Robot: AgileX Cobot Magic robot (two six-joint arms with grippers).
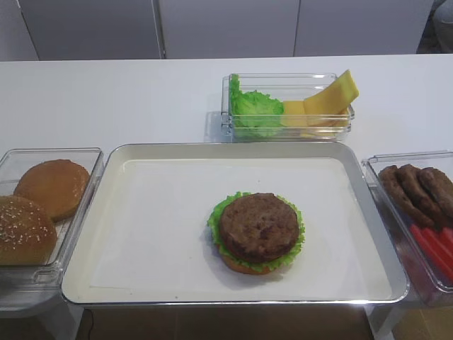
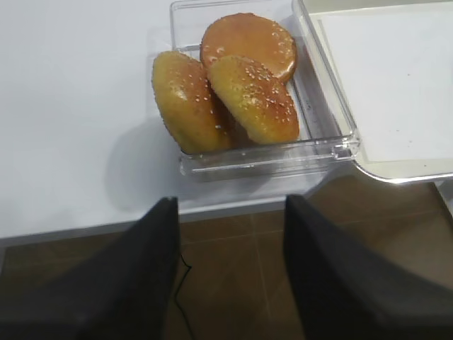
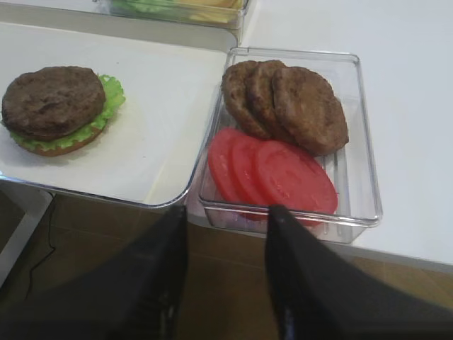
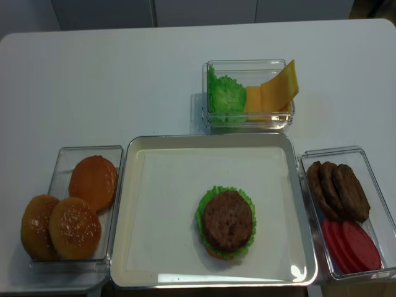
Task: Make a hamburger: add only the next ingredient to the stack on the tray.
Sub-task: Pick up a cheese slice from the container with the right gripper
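Yellow cheese slice (image 1: pixel 331 95) leans tilted against the right end wall of the clear box (image 4: pixel 210 93) behind the tray (image 1: pixel 375 234), sharing that box with loose lettuce (image 1: pixel 253 110); more slices lie flat under it. Stack (image 1: pixel 257 230) sits right of centre in the tray: bun base, lettuce frill, patty on top, no cheese yet.

Right gripper (image 3: pixel 226 244): fingers apart, nothing between them, hovering off the table edge in front of the box of patties (image 3: pixel 287 103) and tomato slices (image 3: pixel 272 173). Left gripper (image 2: pixel 230 244): fingers likewise spread and empty, in front of the bun box (image 2: pixel 265 159).

Risks, as judged:
- Slice is thin and floppy; a pinch on the raised corner may fold it or let it slip out.
- Slices overlap; two could lift together.
- Lettuce lies just beside the cheese; a wide approach could snag a leaf.
- Box is light; a finger catching the wall could drag it.
- Off-centre release would leave the slice drooping off the patty.
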